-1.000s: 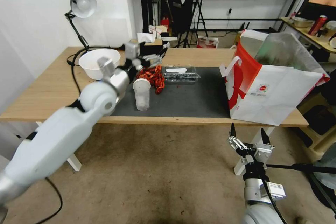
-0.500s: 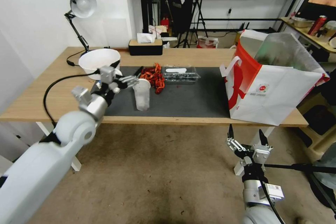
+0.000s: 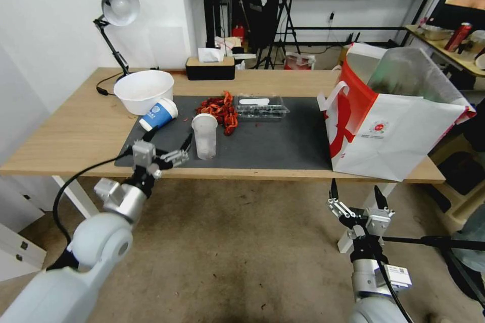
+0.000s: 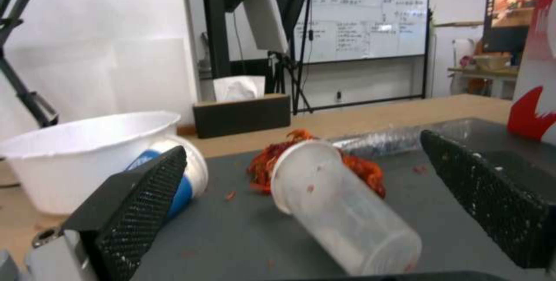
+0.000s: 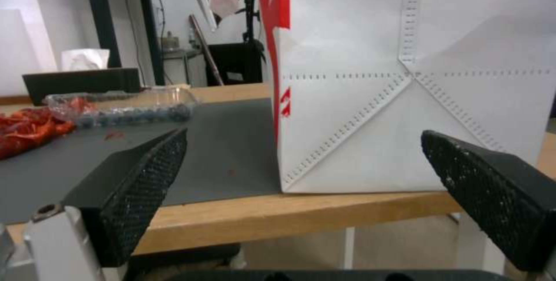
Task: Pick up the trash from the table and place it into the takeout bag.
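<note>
On the table (image 3: 76, 131), a frosted clear cup (image 3: 204, 135) lies on its side on the dark mat (image 3: 283, 144). A blue-and-white paper cup (image 3: 158, 114) lies on its side against a white bowl (image 3: 143, 92). Red food scraps (image 3: 221, 109) and a clear plastic box (image 3: 261, 107) lie behind the cup. The takeout bag (image 3: 391, 121) stands open at the table's right end. My left gripper (image 3: 169, 140) is open at the front edge, facing the frosted cup (image 4: 342, 211). My right gripper (image 3: 355, 196) is open just off the table's front edge, in front of the bag (image 5: 405, 90).
A desk lamp (image 3: 117, 7) and its cable stand at the back left. A dark tissue box (image 3: 209, 66) sits at the table's far edge. Tripods and a side table with cans crowd the room behind. Bare floor lies before the table.
My left arm has drawn back and down from over the bowl and scraps to the table's front edge, uncovering the blue-and-white cup. The right arm has barely moved.
</note>
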